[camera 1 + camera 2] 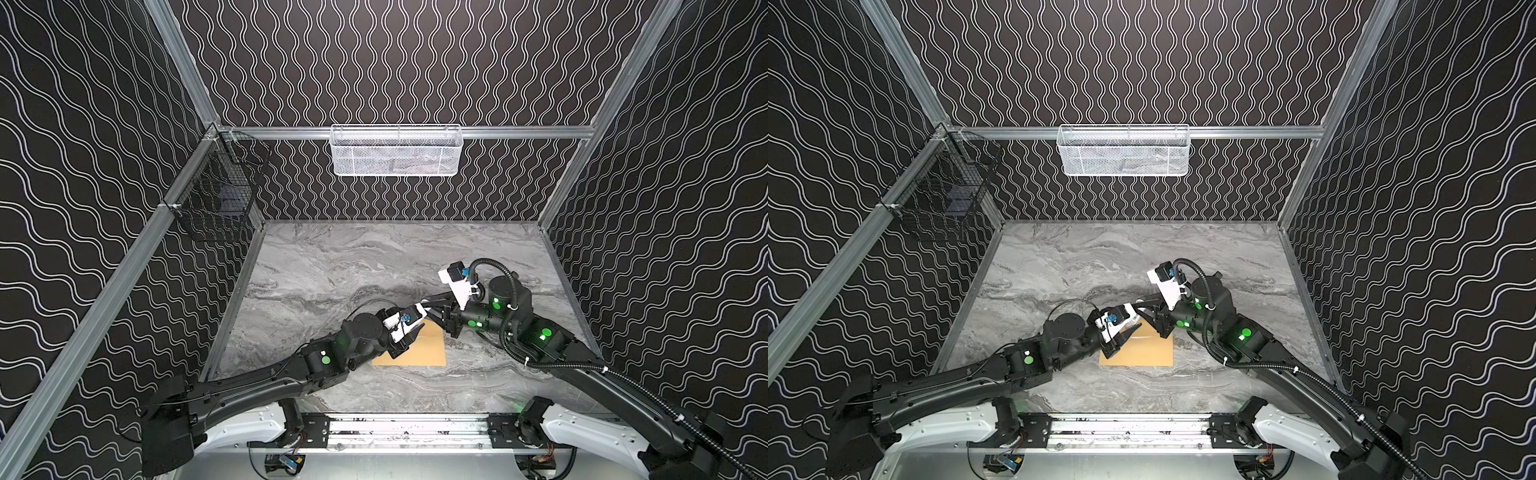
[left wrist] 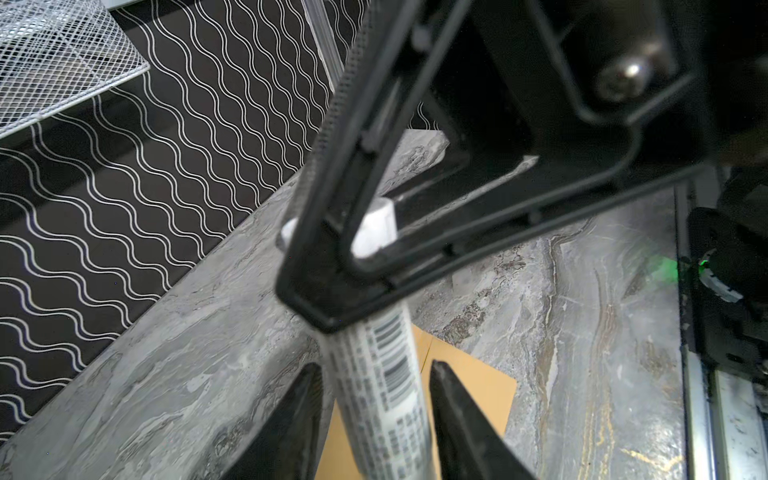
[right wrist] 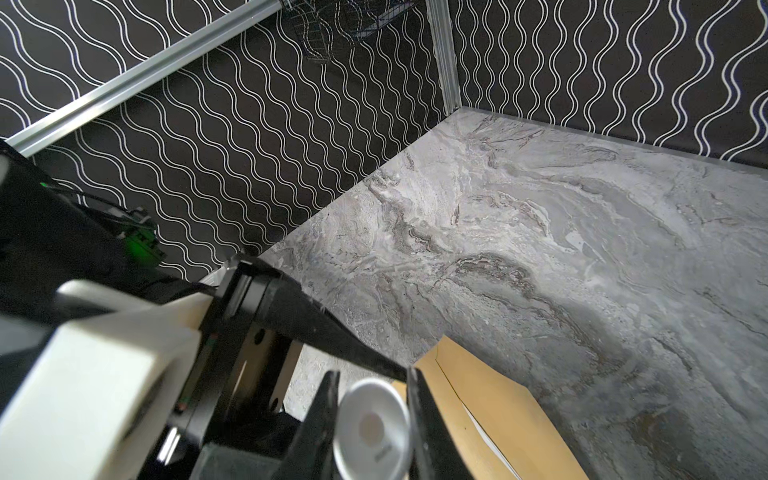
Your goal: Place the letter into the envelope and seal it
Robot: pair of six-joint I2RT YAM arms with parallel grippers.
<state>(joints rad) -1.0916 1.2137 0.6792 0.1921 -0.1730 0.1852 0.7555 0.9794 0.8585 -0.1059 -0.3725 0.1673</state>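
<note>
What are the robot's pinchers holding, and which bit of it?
The right gripper pinches one end of a white, barcode-printed cylinder. The left gripper straddles its printed body; whether it grips cannot be told.

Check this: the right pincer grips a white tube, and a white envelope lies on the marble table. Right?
Wrong colour: the envelope is tan, not white, as both top views show. The right pincer does grip the white tube.
</note>
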